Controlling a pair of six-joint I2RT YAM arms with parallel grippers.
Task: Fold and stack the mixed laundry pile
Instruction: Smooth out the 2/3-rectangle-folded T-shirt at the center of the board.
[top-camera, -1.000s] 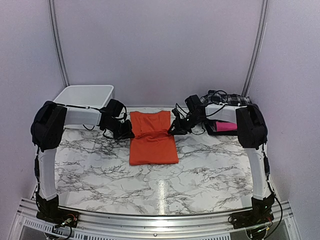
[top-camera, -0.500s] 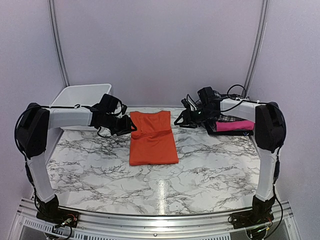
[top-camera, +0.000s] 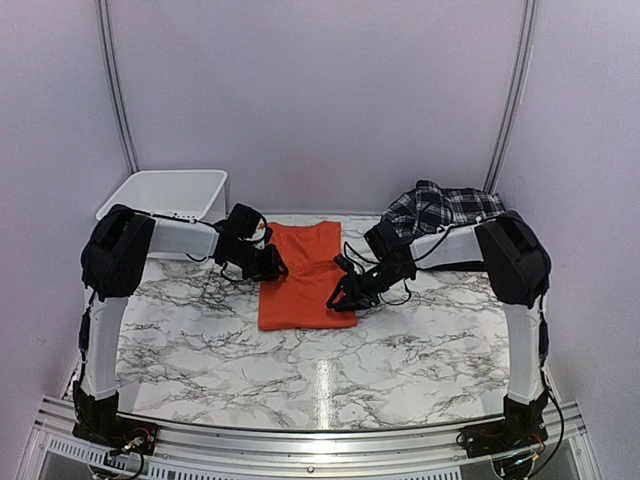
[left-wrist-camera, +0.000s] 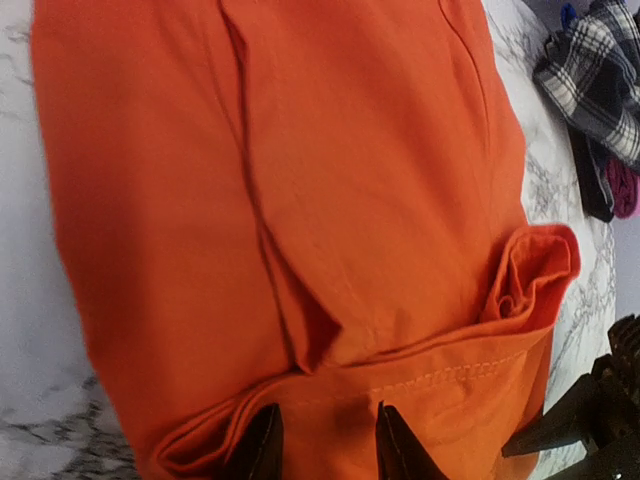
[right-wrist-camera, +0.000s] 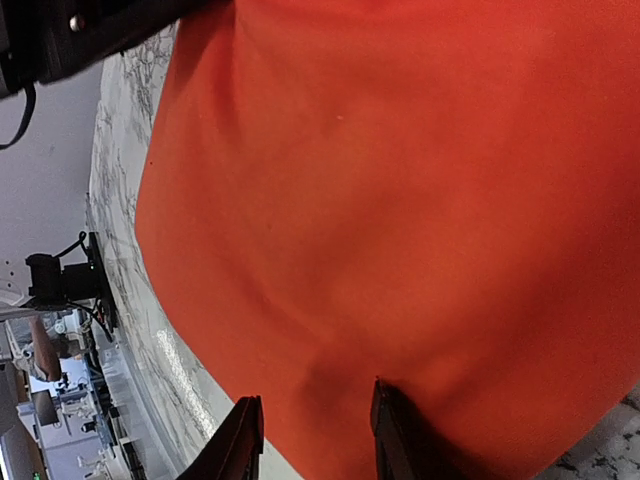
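1. The plain bright orange short-sleeved cotton t-shirt (top-camera: 303, 272) lies flat on the white grey-veined marble-pattern table (top-camera: 400, 345), folded into a long narrow rectangle. One loose flap is turned over across its far part.
2. The left gripper (left-wrist-camera: 326, 418) is at the t-shirt's left edge, about halfway along. Its two black fingers are spread, with their tips down at a doubled hem. Whether any cloth is caught between them I cannot tell.
3. The right gripper (right-wrist-camera: 315, 398) is at the t-shirt's near right corner. Its fingers are likewise apart, low over smooth orange cloth.
4. The crumpled black-and-white plaid cloth shirt (top-camera: 440, 208) sits well to the t-shirt's right and farther back.
5. The white rectangular plastic bin (top-camera: 165, 192) stands to the t-shirt's far left.
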